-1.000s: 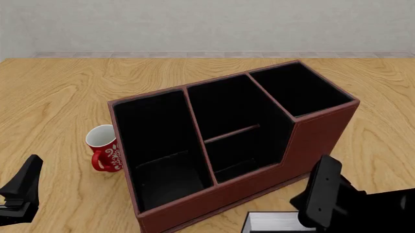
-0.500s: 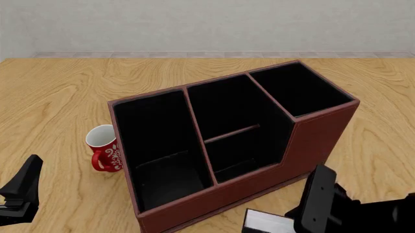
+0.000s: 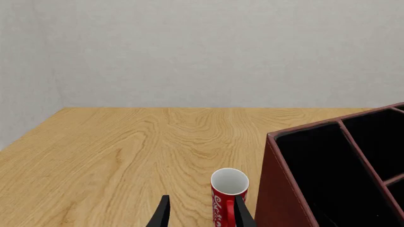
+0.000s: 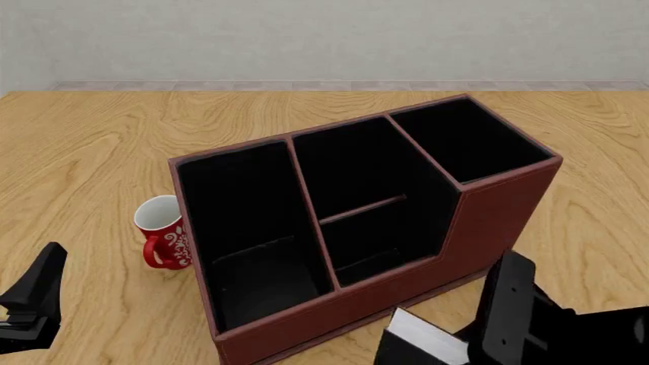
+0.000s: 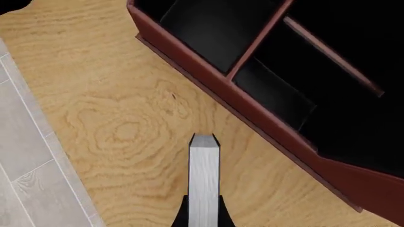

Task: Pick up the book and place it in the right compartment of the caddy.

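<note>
A light wooden table (image 4: 91,144) fills most of the front view, with a pale grey wall behind it at the top.

Nearest, in the lower right corner of the front view, is the right gripper (image 5: 203,215). In its wrist view two dark fingers sit tight on both flat sides of the book (image 5: 204,182), so it is pinching the book. The white page edge faces the camera and the black covers are on the sides. The book looks lifted off the table and tipped a bit, likely so it can go into a slot standing on its thin edge. In the front view the book (image 4: 424,346) is at the bottom, just in front of the caddy's low front wall.

In the lower left corner of the front view is the left gripper (image 3: 200,215). Its two fingers are spread apart with nothing between them. It sits off to the side, probably to keep out of the way.

A bit farther, left of middle, stands a red mug (image 4: 163,242) with white inside, just beside the caddy's left wall.

The big red-brown caddy (image 4: 507,217) fills the middle. It has four black parts. The right compartment (image 4: 469,144) is in the upper right, farthest back, narrow with tall walls. It has nothing in it, so the book must go up and over those walls.
</note>
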Controlling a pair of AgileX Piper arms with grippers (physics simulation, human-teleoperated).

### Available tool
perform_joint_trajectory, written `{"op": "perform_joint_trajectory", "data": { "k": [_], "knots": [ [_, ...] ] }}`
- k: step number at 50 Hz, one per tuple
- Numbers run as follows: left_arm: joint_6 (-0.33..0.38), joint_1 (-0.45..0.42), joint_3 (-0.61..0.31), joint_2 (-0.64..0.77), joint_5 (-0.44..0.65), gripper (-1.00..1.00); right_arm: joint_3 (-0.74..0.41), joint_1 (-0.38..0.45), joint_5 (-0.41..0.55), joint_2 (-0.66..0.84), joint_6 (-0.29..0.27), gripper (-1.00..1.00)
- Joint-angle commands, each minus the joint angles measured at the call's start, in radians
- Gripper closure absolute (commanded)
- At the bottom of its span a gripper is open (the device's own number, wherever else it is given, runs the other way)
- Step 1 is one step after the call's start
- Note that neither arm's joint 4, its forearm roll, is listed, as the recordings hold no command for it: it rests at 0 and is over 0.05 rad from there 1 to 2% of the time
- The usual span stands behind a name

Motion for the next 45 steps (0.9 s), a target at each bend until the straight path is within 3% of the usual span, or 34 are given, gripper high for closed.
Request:
{"op": "perform_joint_trajectory", "data": {
  "k": [1,19,45],
  "knots": [
    [0.000,-0.001,-0.001,0.004,-0.003,-1.00,-0.107,-0.021,0.103,-0.073,-0.020,1.00],
    [0.000,-0.001,0.000,0.004,-0.003,-1.00,-0.251,-0.014,0.230,-0.148,-0.054,1.00],
    [-0.001,0.000,0.000,0.004,-0.003,-1.00,-0.325,-0.020,0.295,-0.205,-0.073,1.00]
  ]
}}
